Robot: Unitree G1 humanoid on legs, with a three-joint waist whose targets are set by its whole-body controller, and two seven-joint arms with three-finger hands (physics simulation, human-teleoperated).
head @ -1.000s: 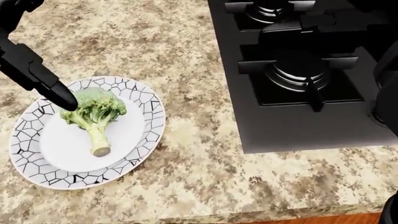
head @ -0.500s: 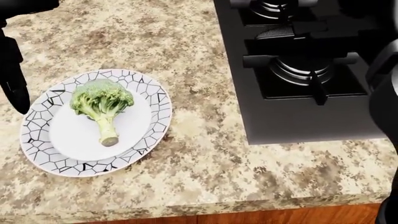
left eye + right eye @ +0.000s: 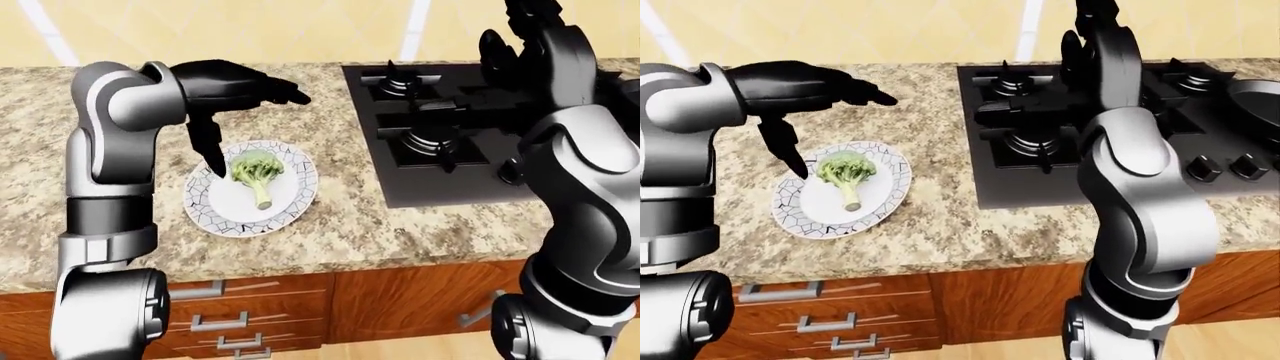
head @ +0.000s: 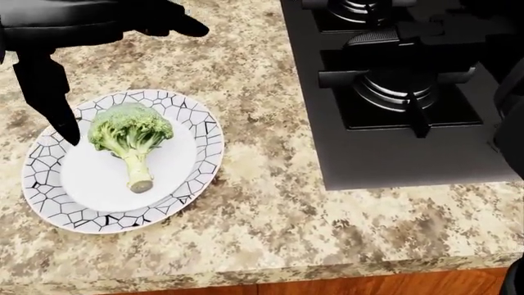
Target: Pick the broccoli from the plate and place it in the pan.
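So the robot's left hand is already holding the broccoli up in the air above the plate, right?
Not quite. The broccoli lies on the plate, not in the air. The left hand is open above it, one finger pointing down beside the broccoli, gripping nothing. The head view shows it.

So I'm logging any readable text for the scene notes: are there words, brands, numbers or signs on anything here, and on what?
None can be read.
plate: only a black crackle pattern on the rim, no lettering.
stove: plain black; its knobs show no readable markings.
drawers: bare wood with metal handles.
broccoli and both arms: unmarked.
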